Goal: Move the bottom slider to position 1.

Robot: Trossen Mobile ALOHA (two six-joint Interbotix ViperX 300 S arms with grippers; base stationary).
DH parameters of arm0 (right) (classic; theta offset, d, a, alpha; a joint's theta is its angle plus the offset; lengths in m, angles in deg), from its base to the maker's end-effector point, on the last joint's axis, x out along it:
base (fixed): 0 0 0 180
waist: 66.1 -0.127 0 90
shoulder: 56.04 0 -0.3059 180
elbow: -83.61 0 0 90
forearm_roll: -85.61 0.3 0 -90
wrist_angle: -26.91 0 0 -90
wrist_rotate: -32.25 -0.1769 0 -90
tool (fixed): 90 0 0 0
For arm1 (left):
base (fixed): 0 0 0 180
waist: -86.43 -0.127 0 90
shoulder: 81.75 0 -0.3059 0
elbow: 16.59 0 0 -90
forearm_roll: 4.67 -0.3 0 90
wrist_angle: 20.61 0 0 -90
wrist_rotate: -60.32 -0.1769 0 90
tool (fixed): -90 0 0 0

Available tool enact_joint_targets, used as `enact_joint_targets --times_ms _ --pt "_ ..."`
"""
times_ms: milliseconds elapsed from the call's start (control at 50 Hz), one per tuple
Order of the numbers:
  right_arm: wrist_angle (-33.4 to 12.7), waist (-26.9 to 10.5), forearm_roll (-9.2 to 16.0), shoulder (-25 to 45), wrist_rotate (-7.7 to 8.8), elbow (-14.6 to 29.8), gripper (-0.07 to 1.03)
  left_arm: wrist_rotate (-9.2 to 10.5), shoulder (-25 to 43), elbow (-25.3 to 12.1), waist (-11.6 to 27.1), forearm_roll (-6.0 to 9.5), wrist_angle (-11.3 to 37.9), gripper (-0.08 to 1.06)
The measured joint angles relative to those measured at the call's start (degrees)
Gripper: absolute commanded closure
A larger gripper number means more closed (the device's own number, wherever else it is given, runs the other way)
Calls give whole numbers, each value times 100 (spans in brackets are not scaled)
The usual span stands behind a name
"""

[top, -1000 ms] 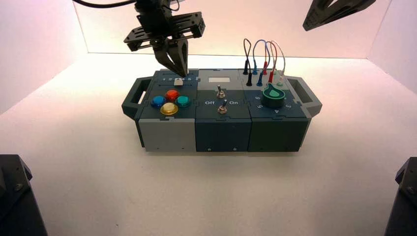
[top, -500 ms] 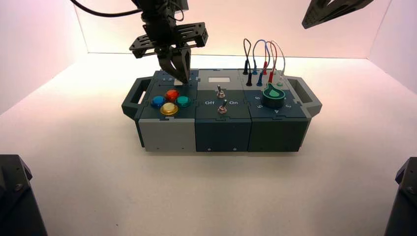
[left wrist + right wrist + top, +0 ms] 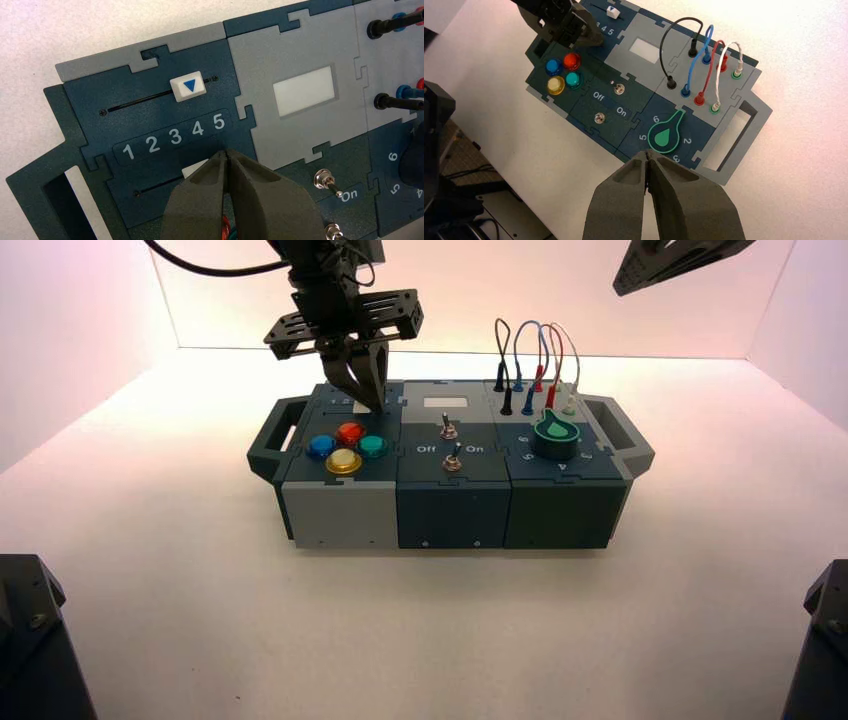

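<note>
Hand [image 3: 226, 152] seemingly beside bottom slider [image 3: 193, 169].

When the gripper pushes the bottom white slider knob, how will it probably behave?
The bottom slider knob sits on a straight slot, so it will probably slide along that line rather than roll. Its blocky shape looks stiff, so it likely will not bend.

Pale pinkish walls [image 3: 450, 300], whitish tabletop [image 3: 450, 630].
</note>
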Motion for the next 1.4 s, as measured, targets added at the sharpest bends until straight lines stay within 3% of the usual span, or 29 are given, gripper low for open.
enact_joint_targets --times_ms 1400 --pt "26 0 -9 0 26 -35 98 0 -431 536 -439 -88 -18 101"
